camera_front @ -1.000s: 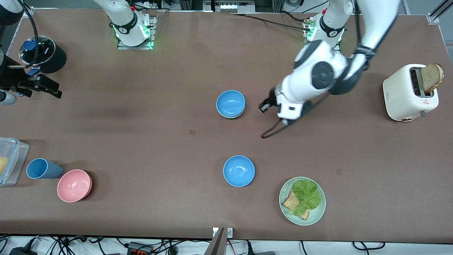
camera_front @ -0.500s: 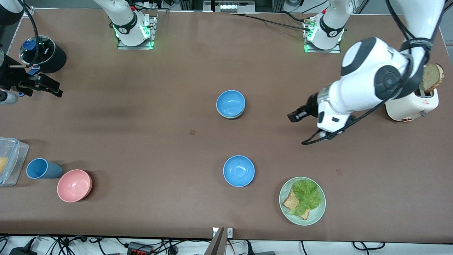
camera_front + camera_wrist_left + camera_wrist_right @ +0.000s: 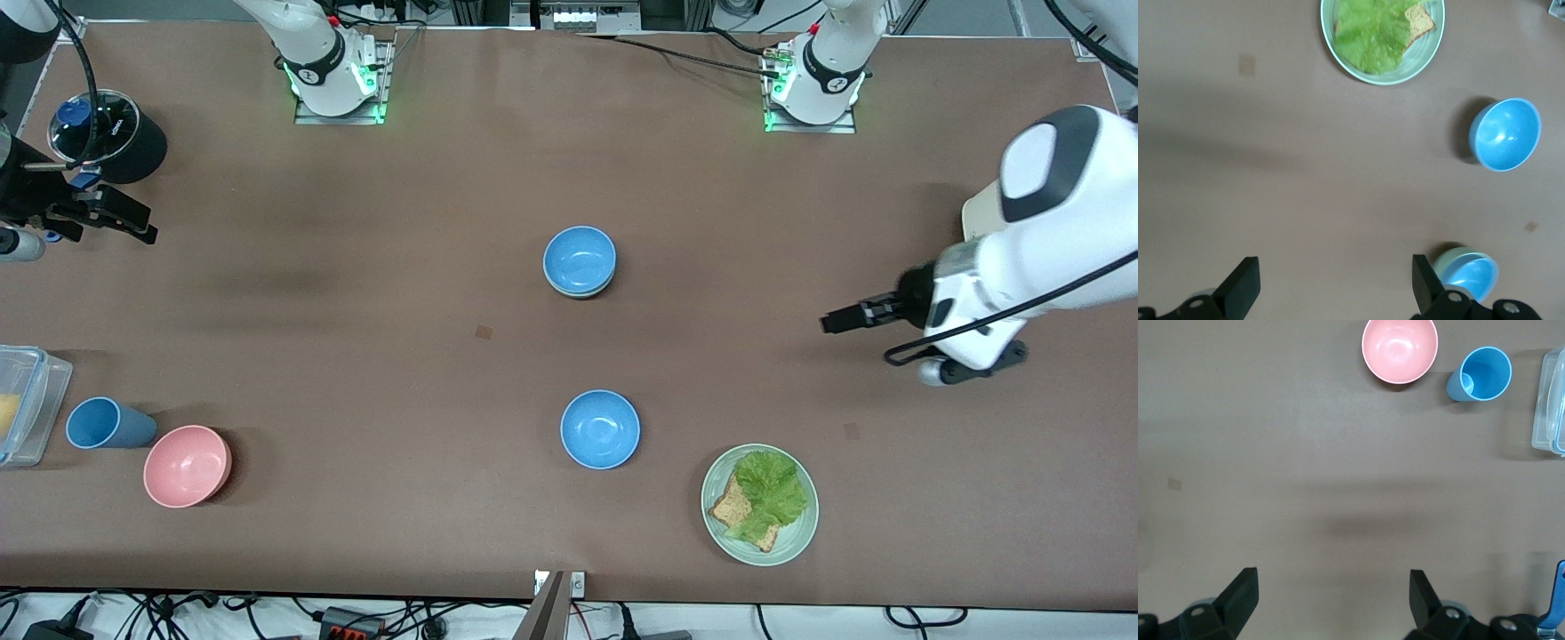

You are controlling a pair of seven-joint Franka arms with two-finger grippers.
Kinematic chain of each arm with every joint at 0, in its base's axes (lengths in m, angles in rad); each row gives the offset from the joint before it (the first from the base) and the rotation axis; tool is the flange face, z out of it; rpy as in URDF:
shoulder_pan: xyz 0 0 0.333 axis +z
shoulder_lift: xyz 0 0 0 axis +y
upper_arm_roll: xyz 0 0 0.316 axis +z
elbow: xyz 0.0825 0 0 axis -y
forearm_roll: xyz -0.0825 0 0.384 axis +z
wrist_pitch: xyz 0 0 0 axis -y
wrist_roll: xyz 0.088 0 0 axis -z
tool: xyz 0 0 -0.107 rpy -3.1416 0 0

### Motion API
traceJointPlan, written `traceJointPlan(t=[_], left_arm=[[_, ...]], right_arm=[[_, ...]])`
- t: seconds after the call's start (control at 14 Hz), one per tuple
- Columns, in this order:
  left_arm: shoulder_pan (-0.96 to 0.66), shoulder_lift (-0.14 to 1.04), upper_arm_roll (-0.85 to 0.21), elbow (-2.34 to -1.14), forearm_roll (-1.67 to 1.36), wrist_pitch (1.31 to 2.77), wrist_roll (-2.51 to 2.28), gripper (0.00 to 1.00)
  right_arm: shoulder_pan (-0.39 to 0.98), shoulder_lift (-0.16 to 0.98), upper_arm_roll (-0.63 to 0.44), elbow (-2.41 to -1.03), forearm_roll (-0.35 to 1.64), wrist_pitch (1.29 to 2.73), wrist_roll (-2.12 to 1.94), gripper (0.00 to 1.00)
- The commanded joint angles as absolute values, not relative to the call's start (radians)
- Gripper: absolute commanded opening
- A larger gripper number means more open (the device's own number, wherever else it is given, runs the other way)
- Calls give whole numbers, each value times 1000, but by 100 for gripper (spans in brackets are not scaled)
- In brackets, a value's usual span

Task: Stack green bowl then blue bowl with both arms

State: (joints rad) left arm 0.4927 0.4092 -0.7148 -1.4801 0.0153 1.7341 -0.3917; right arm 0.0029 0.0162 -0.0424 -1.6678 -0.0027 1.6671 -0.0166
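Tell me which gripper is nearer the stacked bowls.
Left. The left gripper, open and empty, is over bare table toward the left arm's end from the stacked blue bowl on the green bowl. The right gripper, open, waits at the right arm's table end.

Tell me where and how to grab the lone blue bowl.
Take the lone blue bowl by its rim, coming straight down from above. It sits upright and open on the table with nothing in it, so one pincer finger can go inside the wall and one outside. Its rounded, smooth sides probably give a side pinch little to hold.
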Motion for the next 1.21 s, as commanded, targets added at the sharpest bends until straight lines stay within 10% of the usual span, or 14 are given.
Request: traceJointPlan(t=[0.0, 0.57, 1.14], left_arm=[[440, 336, -638, -1470, 61, 1684, -215, 100], [79, 207, -49, -1467, -49, 1523, -77, 100], [64, 199, -54, -1405, 10, 1480, -71, 100]], right_arm=[[5, 5, -40, -1669, -14, 1655, -29, 100], [9, 2, -38, -1669, -17, 1669, -29, 100], [11, 2, -38, -1669, -29, 1671, -28, 100]])
